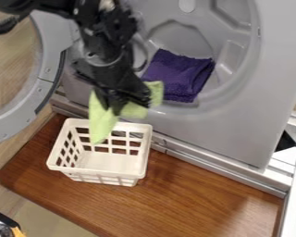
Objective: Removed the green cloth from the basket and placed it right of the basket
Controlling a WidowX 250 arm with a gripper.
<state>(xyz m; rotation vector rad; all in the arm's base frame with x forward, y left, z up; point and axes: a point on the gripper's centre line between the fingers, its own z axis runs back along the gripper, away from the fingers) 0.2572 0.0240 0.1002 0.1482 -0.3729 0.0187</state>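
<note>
My gripper (pixel 127 102) hangs above the back edge of the white basket, shut on the green cloth (pixel 103 122). The cloth droops on both sides of the fingers, its longer left part hanging down to the basket's back rim and a smaller part showing at the right. Below stands the white plastic basket (pixel 107 161), upright on the brown wooden board, with its bare floor visible.
Behind is a grey washer drum opening with a folded purple cloth (pixel 179 75) inside. The round door (pixel 44 76) stands swung out at the left. A metal ledge (pixel 203 163) borders the wooden board (pixel 194 199), whose surface extends right of the basket.
</note>
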